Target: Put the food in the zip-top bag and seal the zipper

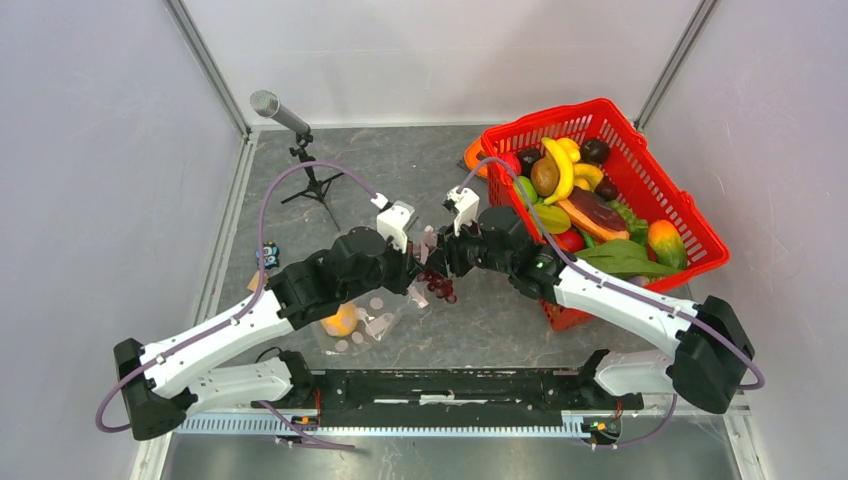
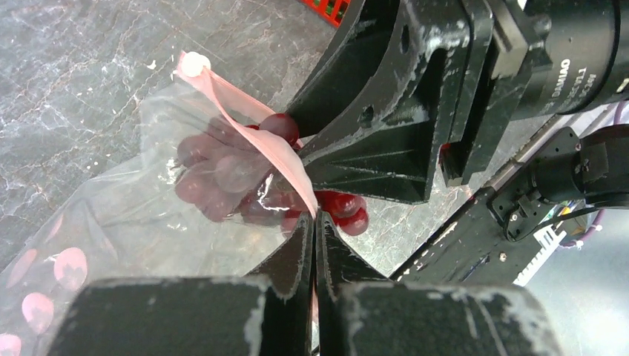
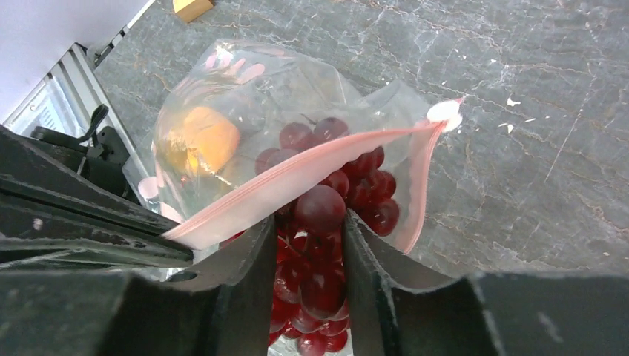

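The zip-top bag (image 1: 372, 322) lies on the bench (image 1: 500, 330) close to its near edge, left of the middle, with the mouth raised toward the centre. From above, both arms cover this mouth, so only a few grapes (image 1: 440, 285) show between them.

In the right wrist view the grapes hang across the zipper (image 3: 297, 174), partly inside the bag. The bottom of the cluster is cut off by the picture edge. The right gripper (image 3: 308, 221) has its fingers apart with grapes in the gap; I cannot tell if they press. An orange (image 3: 208, 141) sits deep in the bag, blurred by the plastic.

The left gripper (image 2: 315, 222) is closed tight on the pink zipper.

The red basket (image 1: 670, 175) stands at the far right corner. On a black motor (image 2: 575, 74) I read "DAMIAO"; the line under it is too small.
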`<state>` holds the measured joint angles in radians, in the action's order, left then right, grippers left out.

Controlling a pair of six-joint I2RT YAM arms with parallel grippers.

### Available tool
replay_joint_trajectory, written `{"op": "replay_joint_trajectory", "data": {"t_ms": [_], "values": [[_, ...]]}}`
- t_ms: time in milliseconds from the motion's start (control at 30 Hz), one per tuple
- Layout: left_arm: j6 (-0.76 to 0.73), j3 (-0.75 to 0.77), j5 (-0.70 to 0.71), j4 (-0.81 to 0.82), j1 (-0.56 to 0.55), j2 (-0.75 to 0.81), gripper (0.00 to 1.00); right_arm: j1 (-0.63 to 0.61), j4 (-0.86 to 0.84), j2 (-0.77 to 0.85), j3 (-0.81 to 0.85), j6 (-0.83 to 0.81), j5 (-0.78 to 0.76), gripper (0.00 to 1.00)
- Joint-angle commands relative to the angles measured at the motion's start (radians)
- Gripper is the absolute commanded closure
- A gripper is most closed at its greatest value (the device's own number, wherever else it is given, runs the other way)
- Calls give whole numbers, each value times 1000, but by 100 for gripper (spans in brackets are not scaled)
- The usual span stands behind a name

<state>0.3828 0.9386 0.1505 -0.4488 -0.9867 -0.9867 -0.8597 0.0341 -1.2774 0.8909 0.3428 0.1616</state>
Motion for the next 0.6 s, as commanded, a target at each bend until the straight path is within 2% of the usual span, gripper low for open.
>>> {"op": "replay_joint_trajectory", "data": {"t_ms": [0, 100, 167, 400, 567], "values": [[-17, -10, 4, 47, -4, 18, 98, 33, -159, 12, -42, 81, 100, 55], [-14, -22, 24, 39, -3, 4, 98, 71, -245, 48, -106, 105, 203, 40], [-2, -41, 45, 46, -4, 0, 98, 91, -247, 57, -134, 93, 257, 38], [30, -134, 72, 93, -3, -32, 98, 109, -208, 147, -285, 34, 195, 27], [71, -177, 78, 110, -3, -64, 98, 78, -239, 205, -399, 27, 219, 12]]}}
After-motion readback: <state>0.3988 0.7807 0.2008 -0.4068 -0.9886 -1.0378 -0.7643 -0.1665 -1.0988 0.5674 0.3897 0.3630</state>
